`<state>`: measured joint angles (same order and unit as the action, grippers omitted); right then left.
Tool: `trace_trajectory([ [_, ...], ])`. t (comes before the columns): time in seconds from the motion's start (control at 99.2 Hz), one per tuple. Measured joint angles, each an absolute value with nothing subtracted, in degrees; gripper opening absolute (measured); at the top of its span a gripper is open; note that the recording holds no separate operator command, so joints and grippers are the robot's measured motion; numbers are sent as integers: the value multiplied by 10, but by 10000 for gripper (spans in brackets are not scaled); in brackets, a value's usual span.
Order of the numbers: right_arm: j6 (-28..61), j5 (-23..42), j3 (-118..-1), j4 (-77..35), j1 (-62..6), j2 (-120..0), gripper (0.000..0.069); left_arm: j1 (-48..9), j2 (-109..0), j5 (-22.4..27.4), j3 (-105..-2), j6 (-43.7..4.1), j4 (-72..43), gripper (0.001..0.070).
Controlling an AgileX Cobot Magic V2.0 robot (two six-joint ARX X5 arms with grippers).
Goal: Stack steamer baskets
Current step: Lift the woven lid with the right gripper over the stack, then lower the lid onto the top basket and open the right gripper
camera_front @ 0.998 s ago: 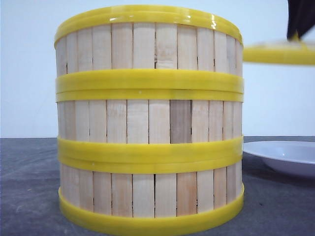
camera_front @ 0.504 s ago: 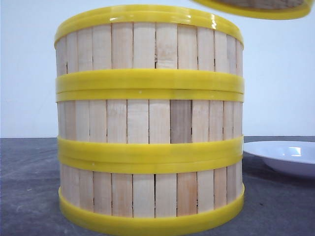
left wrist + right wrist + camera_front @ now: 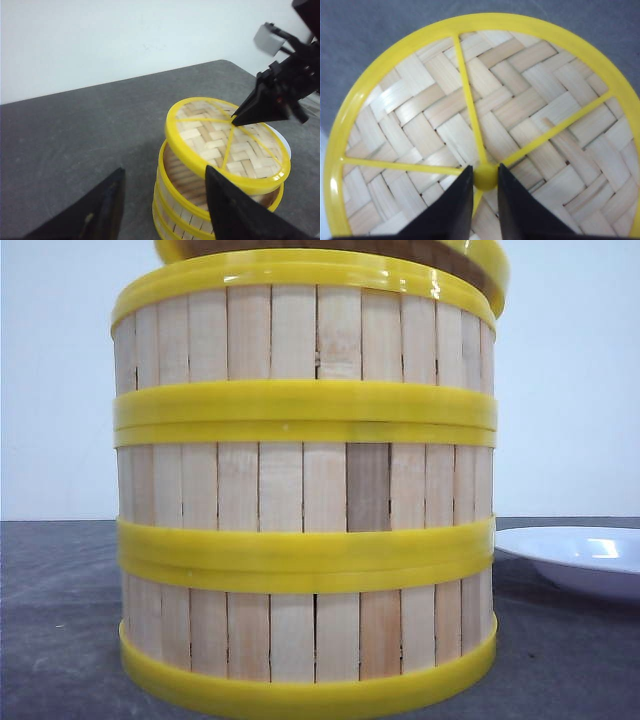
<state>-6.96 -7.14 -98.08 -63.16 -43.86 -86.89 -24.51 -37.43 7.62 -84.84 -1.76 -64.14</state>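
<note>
Three steamer baskets [image 3: 300,490] stand stacked in one column on the dark table, filling the front view; the same stack [image 3: 185,210] shows in the left wrist view. A flat woven lid [image 3: 227,142] with a yellow rim hovers just above the top basket, shifted off centre so part of the basket's inside shows. Its rim [image 3: 485,265] peeks over the stack in the front view. My right gripper [image 3: 484,170] is shut on the lid's yellow knob [image 3: 485,179]. My left gripper [image 3: 164,172] is open and holds nothing, its fingers apart beside the stack.
A white plate [image 3: 580,555] lies on the table to the right of the stack, partly behind it. The grey table [image 3: 75,140] ends at a white wall behind.
The lid, held by my right gripper, has travelled from the upper right leftward and now hangs over the top basket. The stack has not moved.
</note>
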Motion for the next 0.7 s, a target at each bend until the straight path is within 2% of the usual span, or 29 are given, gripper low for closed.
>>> trace_trajectory([
  [0.565,-62,-57,-981,-637,-495,-888,54,-245,-375,76,-848,-17,-641,300],
  [0.696,-62,-27,-981,-641,-495,-893,54,-245,-375,76,-848,-18,-641,300],
])
